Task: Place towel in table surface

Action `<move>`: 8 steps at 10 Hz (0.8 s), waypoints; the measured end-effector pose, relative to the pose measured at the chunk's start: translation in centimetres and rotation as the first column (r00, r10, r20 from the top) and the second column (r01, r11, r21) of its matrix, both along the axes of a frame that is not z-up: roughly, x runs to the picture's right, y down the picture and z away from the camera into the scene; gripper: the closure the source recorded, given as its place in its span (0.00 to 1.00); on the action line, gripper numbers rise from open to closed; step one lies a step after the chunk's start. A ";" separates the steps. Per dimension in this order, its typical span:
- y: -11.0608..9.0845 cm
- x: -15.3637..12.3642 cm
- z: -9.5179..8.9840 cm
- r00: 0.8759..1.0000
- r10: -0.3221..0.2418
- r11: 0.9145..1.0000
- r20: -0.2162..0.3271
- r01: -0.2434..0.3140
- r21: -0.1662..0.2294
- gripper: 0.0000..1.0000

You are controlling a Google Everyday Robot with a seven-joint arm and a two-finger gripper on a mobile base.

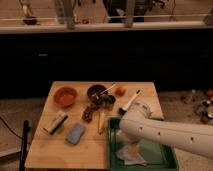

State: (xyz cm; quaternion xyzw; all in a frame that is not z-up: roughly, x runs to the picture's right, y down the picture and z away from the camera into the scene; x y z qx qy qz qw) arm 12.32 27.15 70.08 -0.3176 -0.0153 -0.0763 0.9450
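A white crumpled towel (131,155) lies inside the green tray (165,155) at the front right of the wooden table (60,150). My white arm reaches in from the right, and its gripper (131,146) hangs right over the towel, clear of its top. The arm hides part of the tray and the towel's upper edge.
On the table are an orange bowl (65,96), a dark bowl with a spoon (96,91), an orange fruit (120,90), a white-handled brush (129,103), a blue sponge (75,133), a scrub block (55,122) and a yellowish stick-like item (101,121). A dark counter front runs behind.
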 end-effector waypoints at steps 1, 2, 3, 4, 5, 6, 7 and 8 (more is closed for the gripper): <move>0.6 0.4 0.0 0.999 0.035 0.999 -0.016 -0.034 0.012 0.20; 1.3 0.6 0.1 0.997 0.069 0.997 -0.016 -0.069 0.019 0.20; 1.7 0.7 0.4 0.996 0.091 0.996 -0.012 -0.091 0.021 0.20; 2.1 0.7 0.6 0.994 0.110 0.994 -0.010 -0.109 0.025 0.20; 2.4 0.8 0.8 0.991 0.133 0.991 -0.008 -0.132 0.032 0.20; 2.5 0.7 0.9 0.990 0.143 0.989 -0.005 -0.143 0.038 0.20; 2.7 0.6 1.0 0.988 0.157 0.987 0.001 -0.157 0.042 0.20; 3.0 0.6 1.3 0.986 0.169 0.985 0.006 -0.169 0.041 0.20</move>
